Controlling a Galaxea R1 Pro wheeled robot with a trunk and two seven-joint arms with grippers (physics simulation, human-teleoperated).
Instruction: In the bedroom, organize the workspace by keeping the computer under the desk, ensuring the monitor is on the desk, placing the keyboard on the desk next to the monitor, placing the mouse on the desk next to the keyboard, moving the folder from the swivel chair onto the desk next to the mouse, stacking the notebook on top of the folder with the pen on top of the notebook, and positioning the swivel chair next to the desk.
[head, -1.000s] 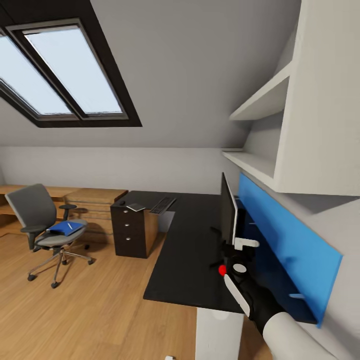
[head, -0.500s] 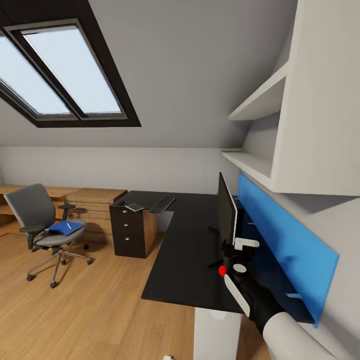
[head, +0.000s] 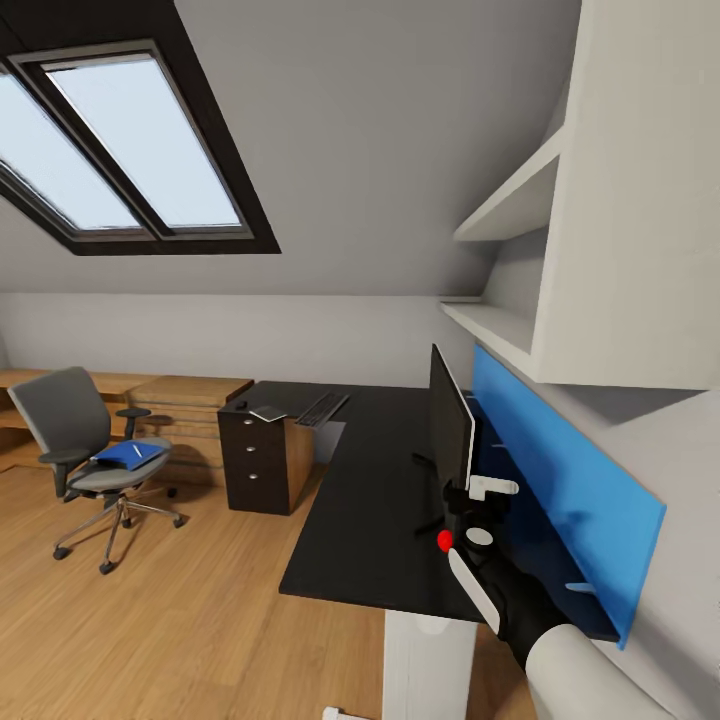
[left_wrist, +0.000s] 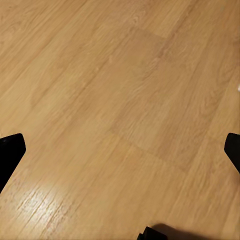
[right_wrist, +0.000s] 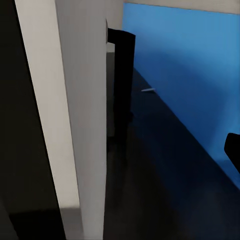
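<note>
Even, soft daylight from the skylight (head: 140, 150); wrist views blurred, floor (left_wrist: 120, 100) faintly glossy

Black L-shaped desk (head: 360, 500), drawer unit under its far left end. On top: monitor (head: 450, 425) upright near the blue wall panel (head: 560, 480); keyboard (head: 322, 408), a flat grey item (head: 269, 413) and a small dark mouse (head: 241, 406) at the far end. Wood floor (head: 150, 620) carries the swivel chair (head: 85, 455), well apart from the desk; blue folder (head: 128, 454) lies on its seat.
</note>
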